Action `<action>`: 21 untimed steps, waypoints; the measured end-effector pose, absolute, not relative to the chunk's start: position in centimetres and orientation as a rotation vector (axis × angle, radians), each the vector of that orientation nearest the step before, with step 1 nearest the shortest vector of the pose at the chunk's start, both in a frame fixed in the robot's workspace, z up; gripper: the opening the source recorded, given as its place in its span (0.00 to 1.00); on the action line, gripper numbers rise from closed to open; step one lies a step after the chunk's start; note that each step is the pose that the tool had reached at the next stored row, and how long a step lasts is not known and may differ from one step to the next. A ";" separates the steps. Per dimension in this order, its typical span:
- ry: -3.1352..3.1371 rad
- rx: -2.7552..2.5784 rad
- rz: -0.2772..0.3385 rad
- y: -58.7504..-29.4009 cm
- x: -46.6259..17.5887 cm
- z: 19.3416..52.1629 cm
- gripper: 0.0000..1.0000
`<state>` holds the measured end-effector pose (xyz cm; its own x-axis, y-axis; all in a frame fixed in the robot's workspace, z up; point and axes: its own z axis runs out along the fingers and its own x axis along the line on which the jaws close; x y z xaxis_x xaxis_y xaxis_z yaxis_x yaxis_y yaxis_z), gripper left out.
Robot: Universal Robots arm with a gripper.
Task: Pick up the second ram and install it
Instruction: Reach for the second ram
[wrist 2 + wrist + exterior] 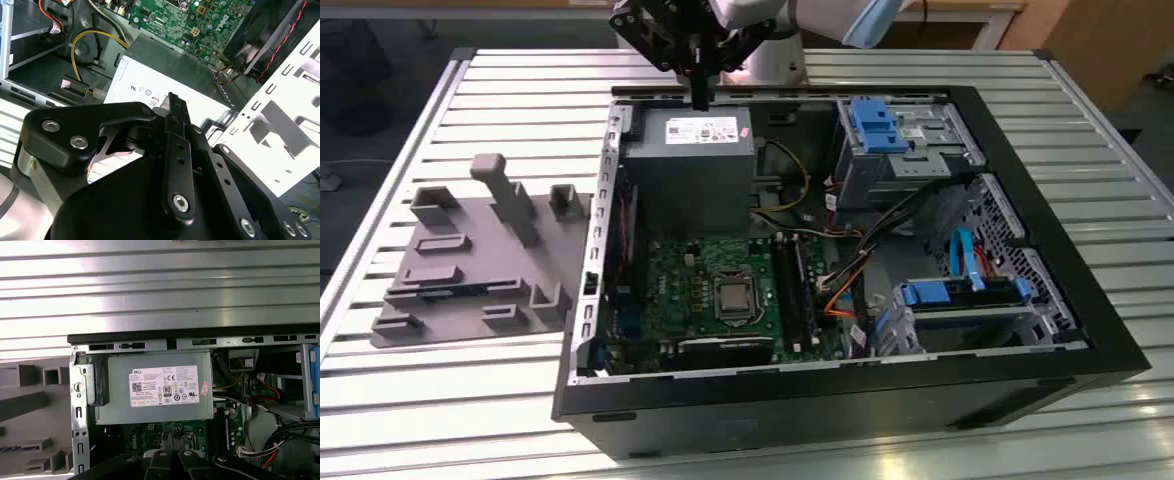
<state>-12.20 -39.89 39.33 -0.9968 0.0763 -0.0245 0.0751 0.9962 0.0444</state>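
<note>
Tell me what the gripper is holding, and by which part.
Nothing. The gripper hangs above the power supply with its fingers shut together and nothing between them.

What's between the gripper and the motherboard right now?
In the exterior view, the grey power supply lies between the gripper and the green motherboard. The gripper hangs over the supply's far edge.

Fig.: A white printed label (pixel 165 386) stands on the grey power supply (pixel 150 415). It carries a barcode, fine print and certification marks.
</note>
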 end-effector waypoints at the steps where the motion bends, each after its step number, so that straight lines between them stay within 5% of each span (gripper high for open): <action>1: 3.113 0.118 0.068 -39.9 -12.2 39.3 0.11; 21: 3.113 0.118 0.068 -39.9 -13.6 39.3 0.11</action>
<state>-13.56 -39.89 39.33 -0.9968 0.0763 -0.0244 0.0752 0.9962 0.0443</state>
